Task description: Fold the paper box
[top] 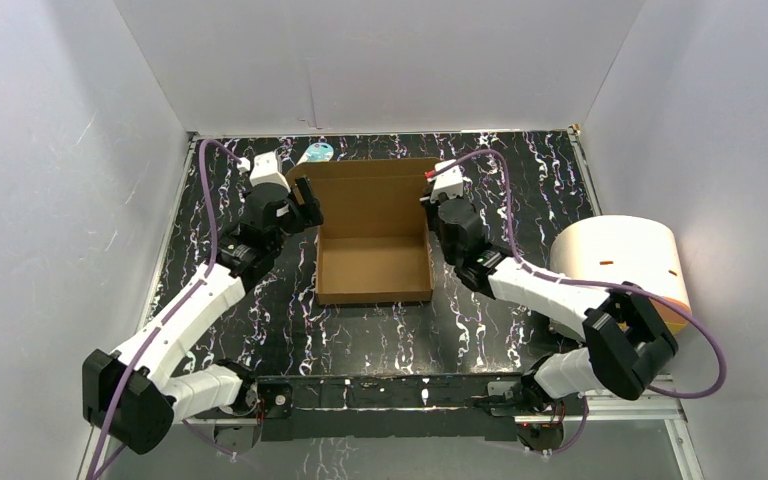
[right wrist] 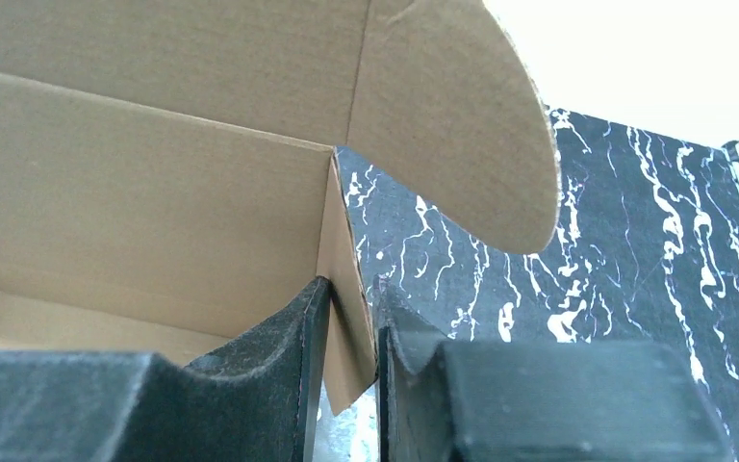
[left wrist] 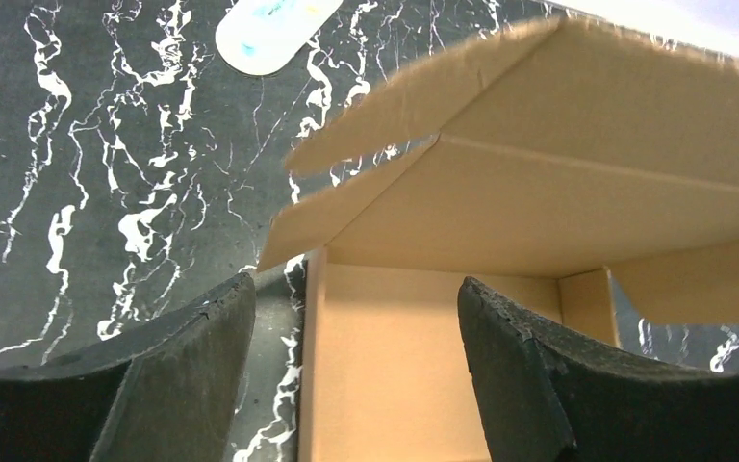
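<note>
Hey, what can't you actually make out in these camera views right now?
- Right wrist view: whether the right end effector pinches the paper box wall or only straddles it; its fingers crowd the gap.
- Left wrist view: the white-and-blue oval item is cut off by the top edge.
- Top view: the near side of the cream cylinder, covered by the right arm.

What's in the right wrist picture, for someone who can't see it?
A side wall of the brown paper box stands in the narrow gap between the two black fingers of the right pincer. The lid is raised above it, with a rounded flap, over a black streaky table.
</note>
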Available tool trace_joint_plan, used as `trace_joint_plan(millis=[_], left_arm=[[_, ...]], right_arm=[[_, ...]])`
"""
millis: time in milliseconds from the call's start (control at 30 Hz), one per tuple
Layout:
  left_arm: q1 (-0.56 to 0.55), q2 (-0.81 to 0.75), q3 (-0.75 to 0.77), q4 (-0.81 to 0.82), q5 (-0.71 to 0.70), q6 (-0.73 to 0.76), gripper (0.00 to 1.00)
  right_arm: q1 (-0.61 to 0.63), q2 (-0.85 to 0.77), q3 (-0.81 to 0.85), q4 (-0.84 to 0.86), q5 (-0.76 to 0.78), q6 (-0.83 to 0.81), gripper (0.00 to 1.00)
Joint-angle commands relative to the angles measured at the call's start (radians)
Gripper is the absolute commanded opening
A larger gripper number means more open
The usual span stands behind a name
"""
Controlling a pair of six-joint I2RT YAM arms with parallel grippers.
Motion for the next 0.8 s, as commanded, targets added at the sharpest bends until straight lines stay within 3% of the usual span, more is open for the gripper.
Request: trace_joint_plan(millis=[0, 167, 467, 767], left_arm=[[0.036, -0.061, -0.010, -0.056, 0.101, 0.177, 0.73], [0.118, -0.061, 0.004, -0.059, 0.239, 0.294, 0.70], [0.371, 0.021, 0.095, -0.055, 0.700, 0.433, 0.72], [0.418, 0.084, 0.146, -0.066, 0.889, 0.483, 0.61]], right_arm=[[-0.056, -0.077, -0.010, -0.024, -0.213, -0.052, 0.31], [-0.119, -0.115, -0.003, -0.082, -0.402, -0.111, 0.32], [-0.167, -0.123, 0.026, -0.126, -0.509, -0.136, 0.31], [-0.172, -0.126, 0.051, -0.164, -0.543, -0.141, 0.24]])
